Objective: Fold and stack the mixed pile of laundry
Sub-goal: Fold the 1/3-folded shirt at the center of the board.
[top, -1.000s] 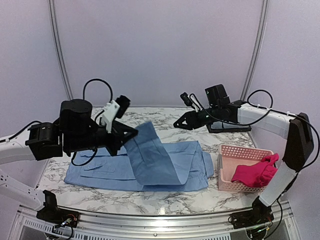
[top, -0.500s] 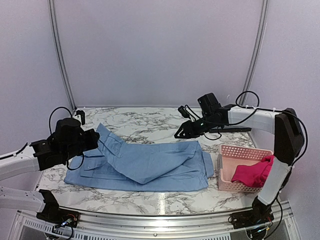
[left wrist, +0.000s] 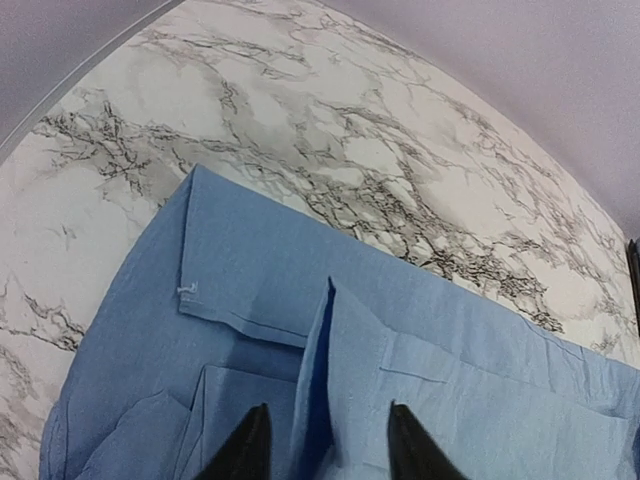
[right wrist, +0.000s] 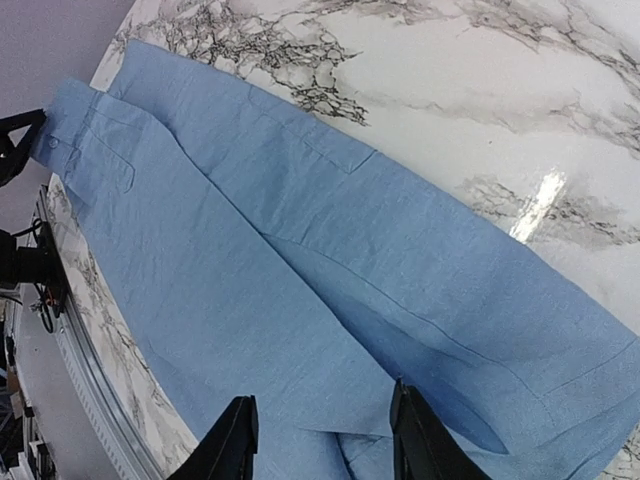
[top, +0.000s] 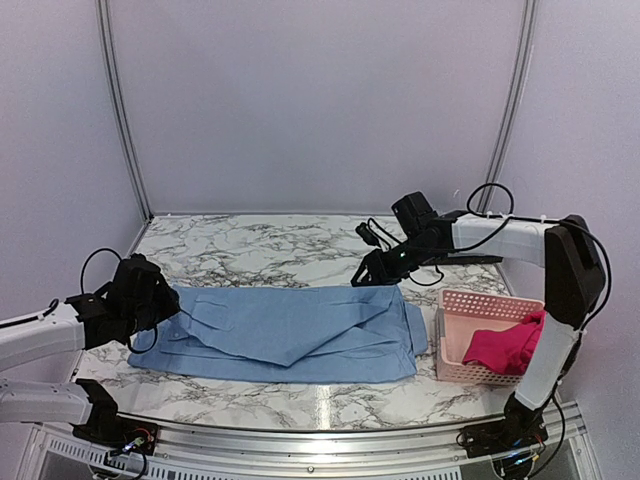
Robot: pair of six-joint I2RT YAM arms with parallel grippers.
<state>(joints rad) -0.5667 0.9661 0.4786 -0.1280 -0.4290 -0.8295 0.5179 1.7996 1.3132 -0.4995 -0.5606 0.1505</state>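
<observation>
1. Since a second ago, the flap of the light blue shirt (top: 300, 335) that the left gripper (top: 168, 302) held aloft has come down flat, folded across the garment. The right gripper (top: 362, 278) has dropped closer to the cloth.
2. Top view: the shirt lies spread on the marbled desk (top: 260, 250), one end just beside the pink lattice basket (top: 452, 345). The magenta-red garment (top: 505, 345) sits crumpled inside the basket, spilling over its rim. The left gripper is at the shirt end farthest from the basket. The right one hovers over the shirt's back edge, on the basket's far left.
3. Left wrist view: the left gripper (left wrist: 330, 445) has its jaws released, with a raised crease of the woven shirt (left wrist: 250, 270) standing between them. Stitched hems show, which the top view misses.
4. Right wrist view: the right gripper (right wrist: 320, 440) has its jaws parted and grasping nothing, above the smooth shirt (right wrist: 300, 230) with a glossy patch of desk (right wrist: 500, 90) beyond.
</observation>
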